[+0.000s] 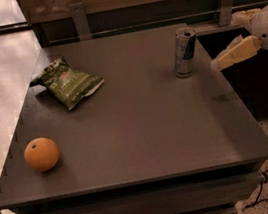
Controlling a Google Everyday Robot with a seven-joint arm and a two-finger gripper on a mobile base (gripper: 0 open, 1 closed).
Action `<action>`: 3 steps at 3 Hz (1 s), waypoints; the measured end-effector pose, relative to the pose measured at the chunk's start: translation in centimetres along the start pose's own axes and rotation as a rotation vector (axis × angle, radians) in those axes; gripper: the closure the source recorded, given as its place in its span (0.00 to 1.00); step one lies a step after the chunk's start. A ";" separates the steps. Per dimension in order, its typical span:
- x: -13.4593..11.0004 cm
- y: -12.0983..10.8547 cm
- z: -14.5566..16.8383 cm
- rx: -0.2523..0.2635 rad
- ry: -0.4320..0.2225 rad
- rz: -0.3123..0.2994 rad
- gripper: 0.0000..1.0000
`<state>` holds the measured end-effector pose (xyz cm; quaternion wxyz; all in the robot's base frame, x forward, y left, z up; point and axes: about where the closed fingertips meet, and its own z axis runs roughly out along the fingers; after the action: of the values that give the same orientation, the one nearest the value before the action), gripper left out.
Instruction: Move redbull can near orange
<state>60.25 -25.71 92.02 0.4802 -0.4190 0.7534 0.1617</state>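
Redbull can [184, 53] near edge-cropped gripper [224, 40]

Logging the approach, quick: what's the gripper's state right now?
Gripper: open, holding nothing, in the air just right of the redbull can, not touching it.

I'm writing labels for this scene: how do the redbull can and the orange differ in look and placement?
The redbull can is a slim, upright silver-and-blue cylinder; the orange is a round orange ball. The can stands taller than the orange. The can is far right on the table, the orange near its front left corner. The gripper hovers just right of the can, far from the orange. Both rest on the same dark tabletop.
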 end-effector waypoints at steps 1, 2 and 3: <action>-0.3 -0.3 2.3 -0.016 -0.091 0.017 0.00; -0.9 -0.1 4.4 -0.026 -0.191 0.024 0.00; -1.7 0.5 6.2 -0.038 -0.263 0.017 0.00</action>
<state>63.77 -20.62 90.35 0.5656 -0.3965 0.6843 0.2336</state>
